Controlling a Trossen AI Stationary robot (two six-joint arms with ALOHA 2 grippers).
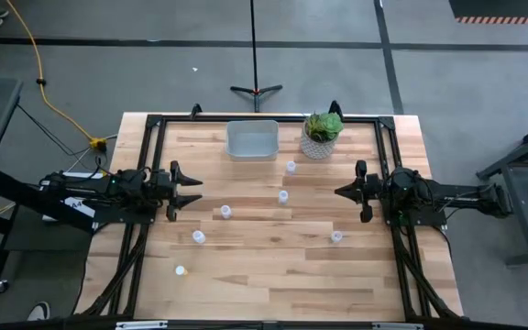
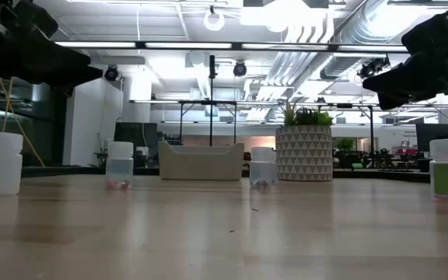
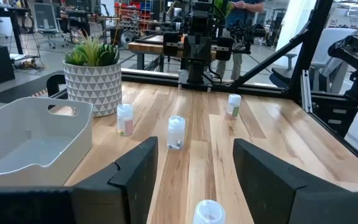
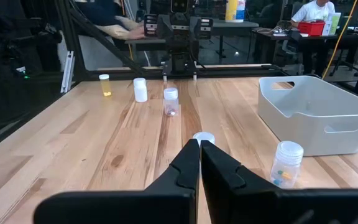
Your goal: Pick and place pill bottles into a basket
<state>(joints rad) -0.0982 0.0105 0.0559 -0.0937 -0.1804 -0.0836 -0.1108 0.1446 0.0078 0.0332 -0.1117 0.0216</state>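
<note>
Table: wooden top, six bottles scattered across it.
Bin: empty at the far edge, beside the plant.
Bottles: nearest just before the bin, others farther out.
Left gripper: fingers spread, ready to grasp.
Right gripper: fingers pressed together, waiting opposite.

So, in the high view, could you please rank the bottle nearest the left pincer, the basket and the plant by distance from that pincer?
From the left pincer:
1. Bottle, just right of it, mid-table.
2. Basket, at the far edge.
3. Plant, right of the basket, farthest.
</note>
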